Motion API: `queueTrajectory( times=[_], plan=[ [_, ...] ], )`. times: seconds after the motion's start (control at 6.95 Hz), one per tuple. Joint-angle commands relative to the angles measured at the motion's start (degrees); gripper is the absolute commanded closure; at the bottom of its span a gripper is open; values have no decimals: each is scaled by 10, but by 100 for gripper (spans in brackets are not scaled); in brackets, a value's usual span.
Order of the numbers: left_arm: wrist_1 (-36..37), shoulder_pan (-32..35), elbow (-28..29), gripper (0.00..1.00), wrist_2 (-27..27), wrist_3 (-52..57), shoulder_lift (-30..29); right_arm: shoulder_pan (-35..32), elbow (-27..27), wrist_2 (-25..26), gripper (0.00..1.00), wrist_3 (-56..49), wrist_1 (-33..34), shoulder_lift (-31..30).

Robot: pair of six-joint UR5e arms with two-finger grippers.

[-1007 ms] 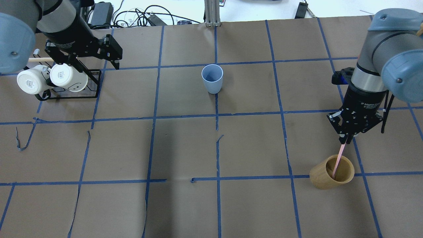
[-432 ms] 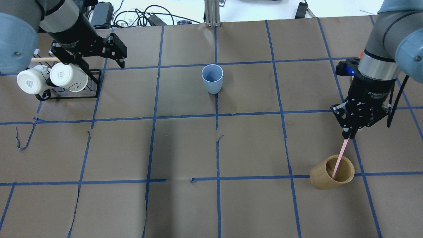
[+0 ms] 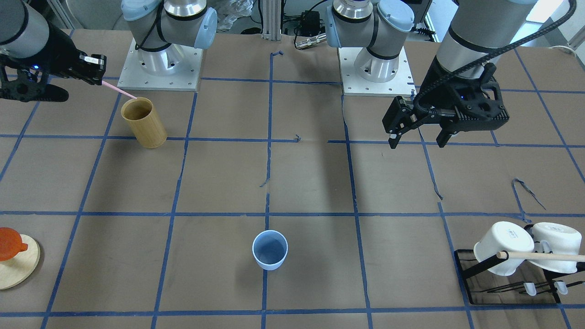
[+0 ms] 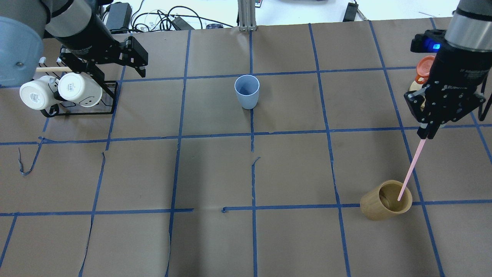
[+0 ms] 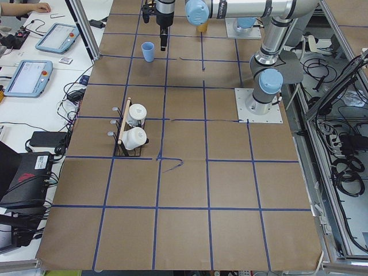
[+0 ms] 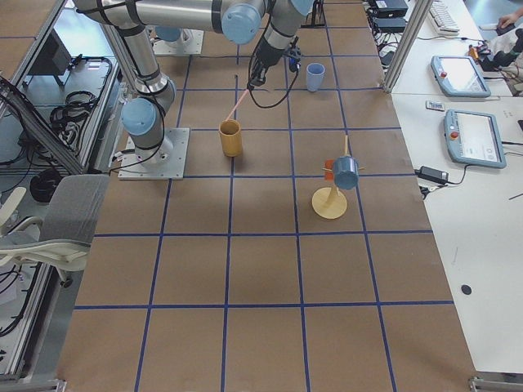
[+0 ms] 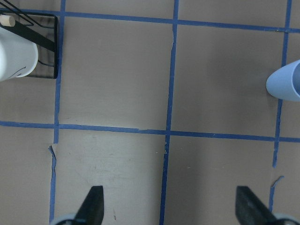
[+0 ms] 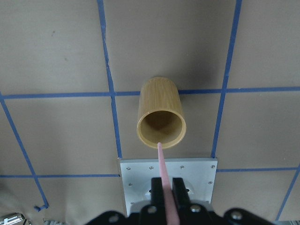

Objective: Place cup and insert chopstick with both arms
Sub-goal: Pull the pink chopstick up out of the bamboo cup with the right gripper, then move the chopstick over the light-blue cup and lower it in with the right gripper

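Observation:
The pale-blue cup (image 4: 246, 91) stands upright on the table's far middle and is empty; it also shows in the front view (image 3: 270, 249) and at the right edge of the left wrist view (image 7: 285, 82). My right gripper (image 4: 426, 134) is shut on the top of the pink chopstick (image 4: 411, 169). The stick slants down, and its lower tip is at the rim of the tan bamboo holder (image 4: 385, 200), as the right wrist view (image 8: 161, 119) shows. My left gripper (image 3: 417, 142) is open and empty above bare table, well to the cup's left.
A black rack (image 4: 80, 109) with two white mugs (image 4: 78, 90) and a wooden rod sits at the far left, close to my left arm. A wooden stand with an orange cup (image 3: 9, 244) sits behind my right gripper. Blue tape lines grid the brown table.
My right gripper has risen and moved back with the chopstick, drawing it almost out of the bamboo holder. My left gripper shifted slightly. The cup has not moved.

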State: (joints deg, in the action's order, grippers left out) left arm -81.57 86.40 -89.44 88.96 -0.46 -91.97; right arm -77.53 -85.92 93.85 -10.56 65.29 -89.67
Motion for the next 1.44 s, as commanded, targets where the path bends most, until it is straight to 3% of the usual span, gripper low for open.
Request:
queueTrajectory(
  times=[0.0,0.14,1.01,1.29],
  plan=[
    [0,-3,1,0,-1,3,7,-17,28,-21,97,0,73,4],
    [0,-3,0,0,0,3,8,-41,29,-42,97,23,126,5],
    [4,9,-6,0,-2,4,-2,-224,30,-41,100,153,443,70],
    [5,15,-4,0,-1,3,-7,-235,32,-65,100,212,479,108]
  ],
)
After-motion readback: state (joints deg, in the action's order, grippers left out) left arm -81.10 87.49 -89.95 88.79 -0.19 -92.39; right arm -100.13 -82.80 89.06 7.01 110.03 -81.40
